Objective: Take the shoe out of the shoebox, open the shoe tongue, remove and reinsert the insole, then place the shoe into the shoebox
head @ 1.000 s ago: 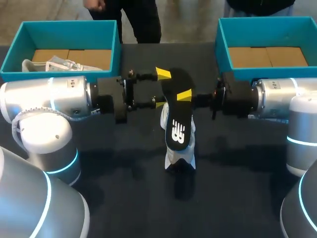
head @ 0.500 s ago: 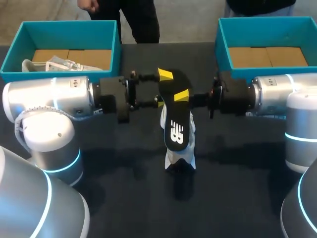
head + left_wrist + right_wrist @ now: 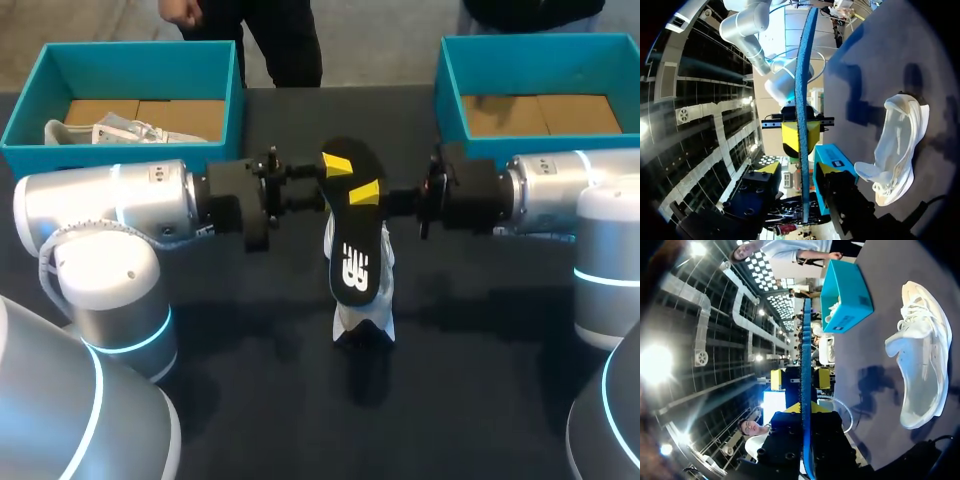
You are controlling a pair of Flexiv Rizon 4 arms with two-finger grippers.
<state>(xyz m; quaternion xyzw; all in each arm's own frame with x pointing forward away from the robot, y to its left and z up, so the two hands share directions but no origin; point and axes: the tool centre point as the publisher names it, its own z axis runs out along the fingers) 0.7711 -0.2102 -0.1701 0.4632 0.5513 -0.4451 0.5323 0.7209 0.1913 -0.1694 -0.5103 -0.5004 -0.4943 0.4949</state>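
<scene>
A black insole hangs in the air over the middle of the table, its blue edge toward both wrist cameras. From the right, my right gripper is shut on its upper part; the insole runs out from between that gripper's black fingers. From the left, my left gripper has a finger on each side of the same end, with small gaps showing around the insole in the left wrist view. The white shoe lies on the table below the insole, also seen as the shoe and the shoe.
A teal shoebox at the back left holds another white shoe. A second teal shoebox stands at the back right, just behind my right arm. The dark table spreads out in front of the shoe.
My left gripper's fingers have drawn much closer together around the insole's upper end, and the left arm has edged to the right. The right gripper and the insole have barely shifted.
</scene>
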